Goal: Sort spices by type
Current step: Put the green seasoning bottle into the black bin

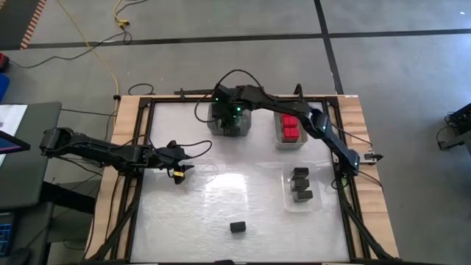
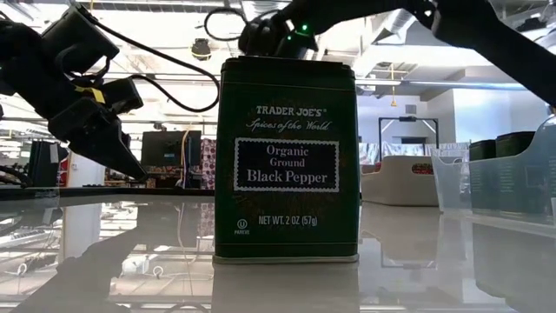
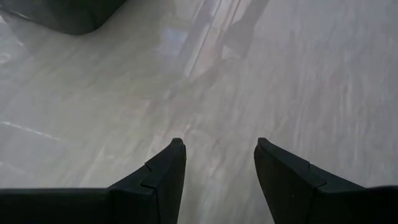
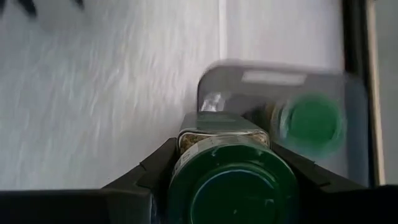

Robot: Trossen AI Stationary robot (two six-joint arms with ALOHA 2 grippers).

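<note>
The right gripper (image 4: pixel 227 180) grasps a green-lidded jar (image 4: pixel 231 186) over the 12 o'clock tray (image 1: pixel 229 125), which holds another jar (image 4: pixel 311 122). Red boxes (image 1: pixel 290 127) and black tins (image 1: pixel 300 184) fill two trays toward 2 and 3 o'clock. The lone tin (image 2: pixel 287 161) at 6 o'clock reads "Trader Joe's Organic Ground Black Pepper"; the left gripper (image 3: pixel 217 165) hangs released.

Green-lidded jar (image 4: pixel 233 186); red boxes (image 1: pixel 291 126); black tin (image 2: pixel 287 161)
</note>
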